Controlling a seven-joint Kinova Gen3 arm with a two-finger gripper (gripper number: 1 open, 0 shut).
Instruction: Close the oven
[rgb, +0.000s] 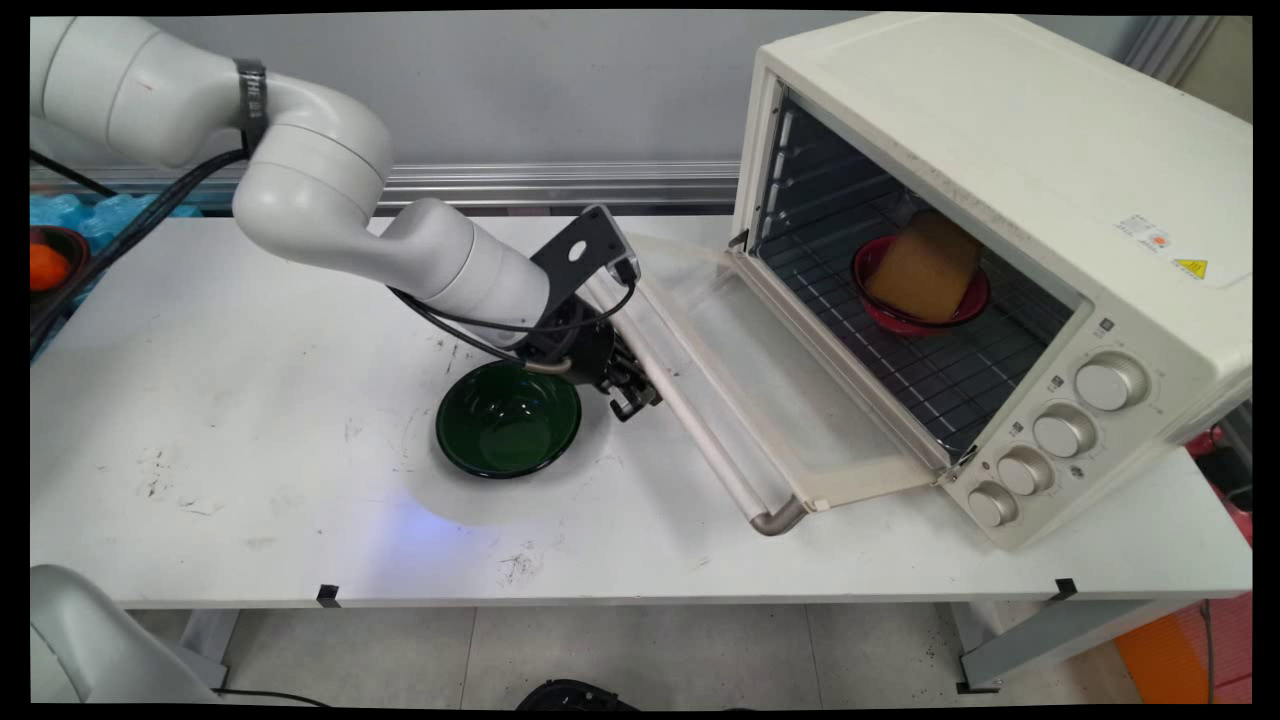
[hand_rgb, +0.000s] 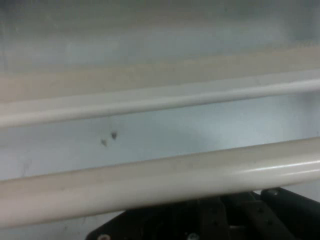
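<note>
End effector (rgb: 632, 392) of the white arm sits low over the desk (rgb: 250, 400), right at the long cream handle bar (rgb: 690, 420) of the toaster oven's (rgb: 1000, 200) open door (rgb: 790, 400), with a dark green bowl (rgb: 508, 420) just beside it on the near left. Whether its fingers are spread or pressed together cannot be told: in the main view the wrist hides them, and in the hand view only the black linkage shows at the bottom edge, close under the handle bar (hand_rgb: 160, 182).

The door is partly raised, its glass panel tilted up from level above the desk. The handle bar's long axis runs from the far left, near the wrist, toward the near right, ending at a rounded corner close to the desk's front; in the hand view it crosses the frame almost level, with a second pale edge of the door (hand_rgb: 160, 100) parallel beyond it.

Inside the oven, a red bowl (rgb: 920, 300) holding a tan, bread-like block (rgb: 925, 265) rests on the wire rack (rgb: 940, 380), toward the back of the cavity. As things lie, the oven stands open with the filled bowl already inside, while the green bowl looks empty on the desk. Four knobs (rgb: 1060, 430) line the oven's front panel. An orange object in a dark bowl (rgb: 50, 265) sits at the far left edge.
</note>
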